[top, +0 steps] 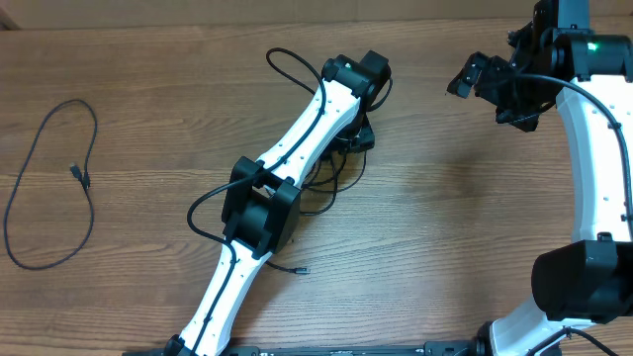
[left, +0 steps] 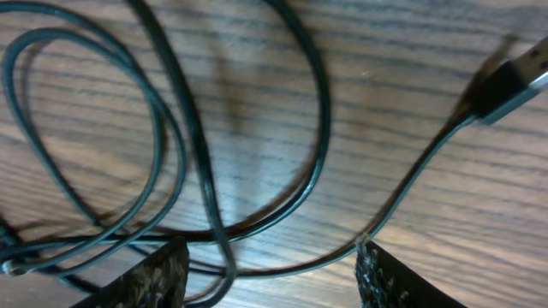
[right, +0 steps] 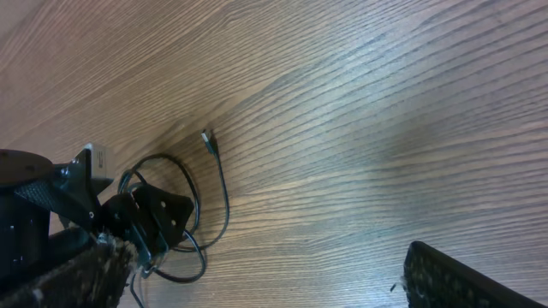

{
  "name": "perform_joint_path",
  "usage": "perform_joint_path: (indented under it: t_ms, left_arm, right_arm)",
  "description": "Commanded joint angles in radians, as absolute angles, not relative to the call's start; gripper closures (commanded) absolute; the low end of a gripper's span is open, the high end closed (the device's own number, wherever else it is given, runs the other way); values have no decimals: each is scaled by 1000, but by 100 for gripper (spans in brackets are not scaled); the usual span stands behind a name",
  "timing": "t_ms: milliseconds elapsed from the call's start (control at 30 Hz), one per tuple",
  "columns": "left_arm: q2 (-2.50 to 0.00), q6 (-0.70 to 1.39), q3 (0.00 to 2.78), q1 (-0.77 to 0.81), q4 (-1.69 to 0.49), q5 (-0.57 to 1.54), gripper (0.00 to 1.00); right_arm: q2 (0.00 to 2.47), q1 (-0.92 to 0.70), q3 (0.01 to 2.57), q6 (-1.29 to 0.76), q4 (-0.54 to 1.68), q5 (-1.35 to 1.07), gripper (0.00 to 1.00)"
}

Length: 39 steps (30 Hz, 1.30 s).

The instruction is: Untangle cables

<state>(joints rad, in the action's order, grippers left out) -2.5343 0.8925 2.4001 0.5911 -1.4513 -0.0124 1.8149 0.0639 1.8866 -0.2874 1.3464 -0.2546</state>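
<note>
The left gripper point(left: 270, 275) hovers with jaws spread over the tangle of thin black cords point(left: 202, 162) at mid-table. Strands cross between its fingertips, seemingly unpinched. One separate thin black cord point(top: 80, 175) lies apart on the left. The right gripper point(right: 265, 278) is parted, empty and well away. Next, pinch a single strand and draw it clear.

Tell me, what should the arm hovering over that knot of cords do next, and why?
Probably lower a little and close the left hand on one strand. Its fingers stand open just above the looped cords, which cross each other, and nothing is gripped yet. One cord already lies apart at the left, so pulling another free seems the likely step.
</note>
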Motion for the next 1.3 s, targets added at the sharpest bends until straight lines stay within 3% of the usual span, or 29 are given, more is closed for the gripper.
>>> perform_joint_path:
  t_ms: [0, 267, 467, 700, 800, 833, 1033, 1267]
  left_arm:
    - [-2528, 913, 2405, 593, -1505, -80, 38]
    - [-2535, 912, 2391, 634, -1491, -142, 42]
    - [-2540, 875, 2340, 630, -1471, -179, 66]
    - [-2566, 860, 2279, 629, -1453, -183, 67]
    - [-2566, 859, 2251, 629, -1447, -183, 85]
    - [-2566, 838, 2249, 628, -1443, -183, 95]
    - [-2539, 613, 2366, 612, -1422, -45, 96]
    - [-2276, 360, 2681, 552, -1485, 75, 95]
  right_arm:
    - [1777, 63, 1904, -278, 1341, -243, 0]
    - [1777, 63, 1904, -279, 1345, -229, 0]
    - [1777, 63, 1904, -270, 1353, -225, 0]
    - [1777, 63, 1904, -257, 1370, -217, 0]
    - [1777, 63, 1904, -256, 1371, -217, 0]
    - [1777, 63, 1904, -257, 1371, -217, 0]
    - [1777, 63, 1904, -256, 1375, -204, 0]
    - [1777, 63, 1904, -256, 1390, -211, 0]
